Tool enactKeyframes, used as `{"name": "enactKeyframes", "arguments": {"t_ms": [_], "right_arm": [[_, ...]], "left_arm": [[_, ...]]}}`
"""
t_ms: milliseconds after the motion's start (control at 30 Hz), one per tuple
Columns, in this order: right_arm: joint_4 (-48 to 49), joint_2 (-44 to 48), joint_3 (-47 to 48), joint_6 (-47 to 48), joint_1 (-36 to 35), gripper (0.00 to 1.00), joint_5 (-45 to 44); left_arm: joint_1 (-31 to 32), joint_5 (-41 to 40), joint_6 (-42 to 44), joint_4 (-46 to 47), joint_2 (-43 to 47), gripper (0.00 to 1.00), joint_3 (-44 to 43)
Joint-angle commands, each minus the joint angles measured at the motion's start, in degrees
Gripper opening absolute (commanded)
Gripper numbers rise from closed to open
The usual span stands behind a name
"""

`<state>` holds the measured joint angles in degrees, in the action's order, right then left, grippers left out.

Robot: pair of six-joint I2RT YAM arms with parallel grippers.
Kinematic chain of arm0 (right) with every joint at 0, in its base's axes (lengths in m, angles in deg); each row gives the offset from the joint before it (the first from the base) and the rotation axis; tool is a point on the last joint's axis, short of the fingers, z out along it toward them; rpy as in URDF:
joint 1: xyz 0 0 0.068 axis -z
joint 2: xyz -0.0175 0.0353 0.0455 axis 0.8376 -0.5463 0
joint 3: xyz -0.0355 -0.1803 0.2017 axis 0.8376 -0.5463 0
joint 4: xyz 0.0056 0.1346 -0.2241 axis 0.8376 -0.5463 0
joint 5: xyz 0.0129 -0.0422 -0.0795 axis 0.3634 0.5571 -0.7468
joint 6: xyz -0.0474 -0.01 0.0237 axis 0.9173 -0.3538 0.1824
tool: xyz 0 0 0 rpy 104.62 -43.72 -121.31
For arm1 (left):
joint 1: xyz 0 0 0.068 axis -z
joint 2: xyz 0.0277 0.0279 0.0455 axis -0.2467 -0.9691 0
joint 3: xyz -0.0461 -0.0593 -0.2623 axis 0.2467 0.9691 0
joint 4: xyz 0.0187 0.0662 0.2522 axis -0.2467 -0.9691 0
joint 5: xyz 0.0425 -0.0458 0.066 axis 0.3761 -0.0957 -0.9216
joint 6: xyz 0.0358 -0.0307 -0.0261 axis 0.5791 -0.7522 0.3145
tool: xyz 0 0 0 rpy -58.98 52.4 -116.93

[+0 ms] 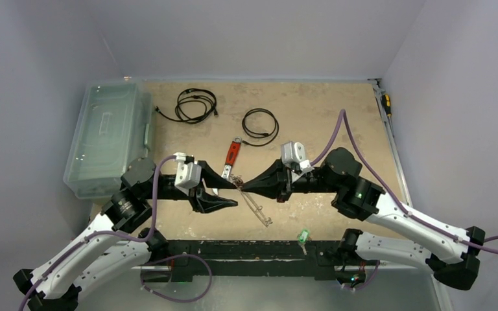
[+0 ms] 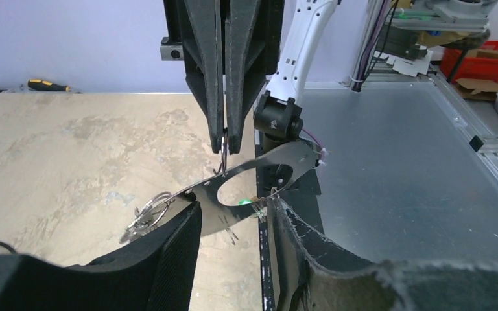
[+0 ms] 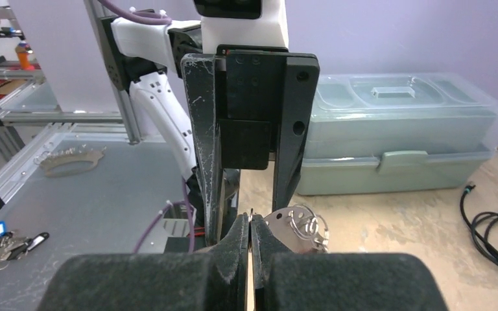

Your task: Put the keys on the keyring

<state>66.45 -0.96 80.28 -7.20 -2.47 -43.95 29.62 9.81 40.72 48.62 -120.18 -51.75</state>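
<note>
Two wrist views beat the overhead: right gripper [image 3: 251,225] clenched on the silvery oval metal keyring [image 2: 285,157]; left gripper [image 2: 235,207] straddles it, grip can't be told. Sandy scuffed tabletop [image 1: 311,110], lilac walls [image 1: 233,32].

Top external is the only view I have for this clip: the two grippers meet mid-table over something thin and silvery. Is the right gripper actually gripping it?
Observer: Yes. In the right wrist view the right gripper is shut on a thin wire loop of the keyring.
Operator: What is the left one doing with it?
Observer: The left wrist view shows that the keyring has a flat plate with an oval hole. The plate lies across the gap between the open fingers of the left gripper. I can't tell whether they touch it.
Operator: Anything hanging on it?
Observer: Small split rings bunch at one end of the plate.
</note>
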Motion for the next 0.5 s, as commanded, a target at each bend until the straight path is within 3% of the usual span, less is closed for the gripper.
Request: {"name": "enactKeyframes", "arguments": {"t_ms": [0,167,333,467], "right_arm": [[6.5,-1.2,-0.1,-2.1,-0.1,0.0,4.7],[5.5,-3.4,0.9,-2.3,-0.1,0.0,6.5],[0.7,-3.4,1.7,-0.3,-0.2,0.0,1.8],[-2.0,-2.5,2.3,1.2,-0.2,0.0,-0.4]], "left_arm": [[0.0,3.2,-1.1,3.5,-1.0,0.42,0.3],[0.0,1.2,-0.6,2.1,-1.1,0.47,-0.1],[0.0,-6.8,3.0,-3.2,0.2,0.53,-1.2],[0.0,-7.7,4.1,-4.5,1.1,0.54,-1.3]]}}
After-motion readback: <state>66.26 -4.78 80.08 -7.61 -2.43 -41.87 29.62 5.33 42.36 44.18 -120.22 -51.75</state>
